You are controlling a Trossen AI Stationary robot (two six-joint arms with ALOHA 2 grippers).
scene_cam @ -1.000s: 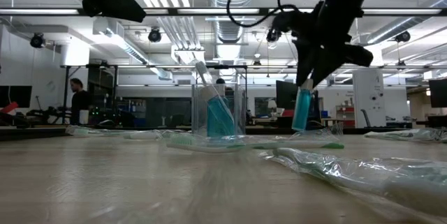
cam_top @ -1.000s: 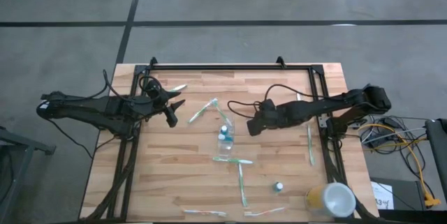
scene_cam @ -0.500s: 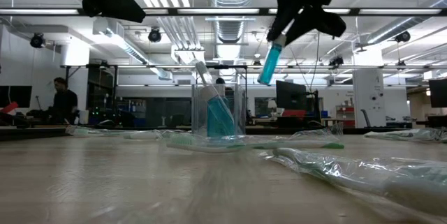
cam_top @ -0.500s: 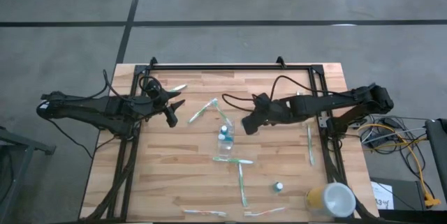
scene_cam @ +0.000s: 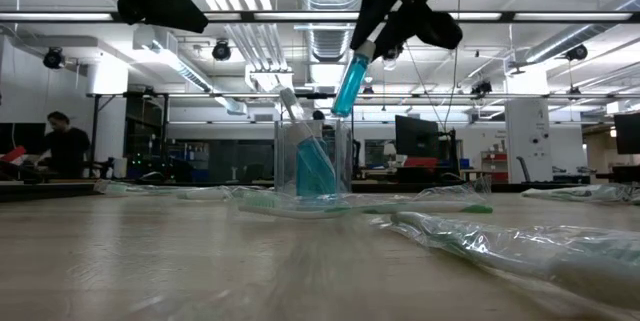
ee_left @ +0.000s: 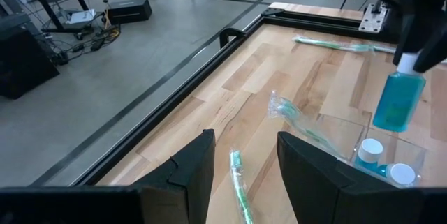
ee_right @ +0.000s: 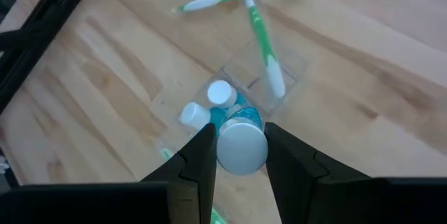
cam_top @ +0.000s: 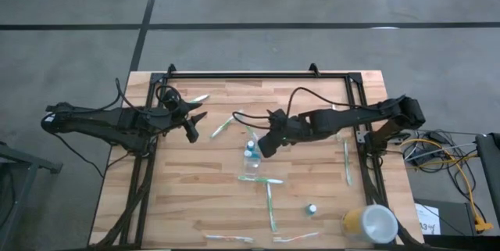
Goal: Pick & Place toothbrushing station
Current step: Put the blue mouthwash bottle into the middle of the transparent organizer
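Above the clear cup (cam_top: pixel 251 155) at the table's middle, the right gripper (cam_top: pixel 266 145) pinches 1 tube (scene_cam: pixel 347 83) of blue-green liquid by its upper end, tilted, white cap (ee_right: pixel 242 146) upward, clear of the rim. 2 capped tubes (ee_right: pixel 222 93) stand inside the cup. Toothbrushes (cam_top: pixel 270 204) in clear wrappers lie scattered on the wood around it, and 1 more tube (cam_top: pixel 312 209) stands near the yellow cup (cam_top: pixel 371 224). Well apart at the table's left edge, the left gripper (cam_top: pixel 191 125) hovers with fingers spread, empty.
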